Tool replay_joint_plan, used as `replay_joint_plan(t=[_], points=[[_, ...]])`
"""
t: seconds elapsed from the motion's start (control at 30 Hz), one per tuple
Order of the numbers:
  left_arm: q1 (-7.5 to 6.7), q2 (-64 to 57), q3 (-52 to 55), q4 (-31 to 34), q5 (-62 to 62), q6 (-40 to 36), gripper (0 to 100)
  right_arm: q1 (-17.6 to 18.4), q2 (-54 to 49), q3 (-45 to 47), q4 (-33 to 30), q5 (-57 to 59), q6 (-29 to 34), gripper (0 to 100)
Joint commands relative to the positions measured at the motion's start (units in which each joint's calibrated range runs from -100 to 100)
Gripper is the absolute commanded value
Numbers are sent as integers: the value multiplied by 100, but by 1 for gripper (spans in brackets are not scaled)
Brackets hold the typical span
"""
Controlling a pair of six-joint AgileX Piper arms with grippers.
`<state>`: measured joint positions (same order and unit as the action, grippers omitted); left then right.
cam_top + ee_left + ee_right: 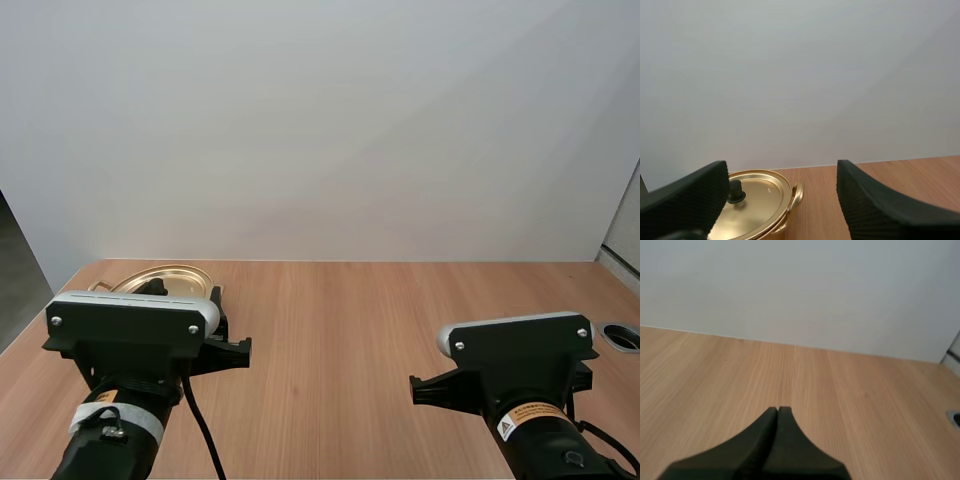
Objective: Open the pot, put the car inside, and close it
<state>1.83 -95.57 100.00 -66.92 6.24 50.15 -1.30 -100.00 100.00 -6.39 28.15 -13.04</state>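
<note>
The job is done: the round gold metal pot sits at the far left of the light wooden table, its shallow gold lid on, small black knob upright. My left gripper hangs just short of it, fingers spread wide and empty. It should stay where it is and just close. My right gripper is closed on nothing, over bare wood.
</note>
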Motion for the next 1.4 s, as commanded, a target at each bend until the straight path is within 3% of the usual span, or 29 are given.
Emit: replay_joint_plan(t=[0.0,1.1,1.13,1.2,1.27,1.33,1.37], points=[[-2,2,0,-2,-5,3,100,4,0,0,55,350,244,0],[-2,16,0,19,-11,3,100,4,0,0,74,350,266,0],[-2,16,0,-8,-31,3,95,4,0,0,74,350,266,0],[-2,16,0,-8,-73,-8,72,4,0,0,74,350,266,0],[-2,16,0,-8,-73,-8,42,4,0,0,74,350,266,0],[-2,16,0,-8,-73,-8,2,4,0,0,74,350,266,0],[-2,16,0,7,-73,5,0,4,0,0,74,350,266,0]])
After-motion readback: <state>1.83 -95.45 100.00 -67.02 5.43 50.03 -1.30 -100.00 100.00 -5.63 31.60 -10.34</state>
